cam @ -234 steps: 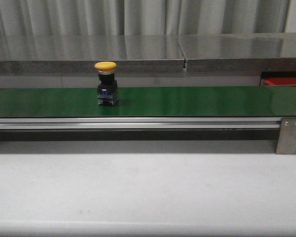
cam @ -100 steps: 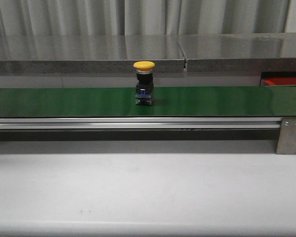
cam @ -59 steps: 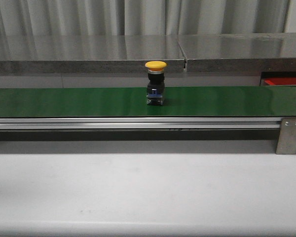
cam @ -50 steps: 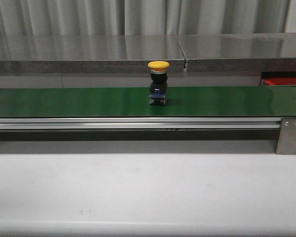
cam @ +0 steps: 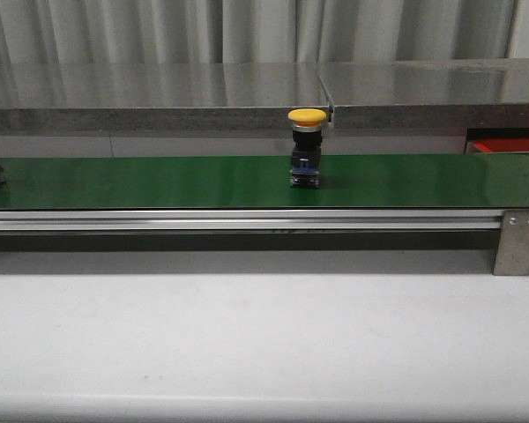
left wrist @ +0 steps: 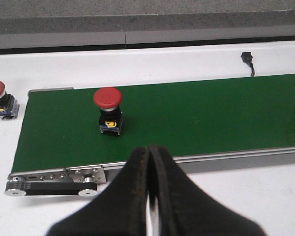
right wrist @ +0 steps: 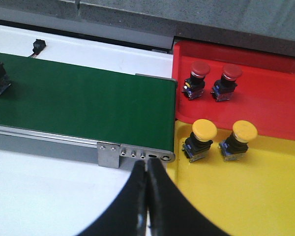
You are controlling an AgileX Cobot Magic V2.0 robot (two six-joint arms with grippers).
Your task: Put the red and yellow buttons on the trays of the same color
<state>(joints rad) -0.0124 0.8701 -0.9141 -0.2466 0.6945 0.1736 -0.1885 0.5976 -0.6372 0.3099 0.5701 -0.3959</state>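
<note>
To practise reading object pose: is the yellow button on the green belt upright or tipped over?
Upright: the yellow button stands on its dark base, cap on top, on the green belt.

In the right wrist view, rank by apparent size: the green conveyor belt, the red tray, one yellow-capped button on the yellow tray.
1. Green conveyor belt, the largest visible area.
2. Red plastic tray, close behind and cut off by the frame, so this is unsure.
3. Yellow-capped push button on the yellow tray, clearly smallest.
</note>
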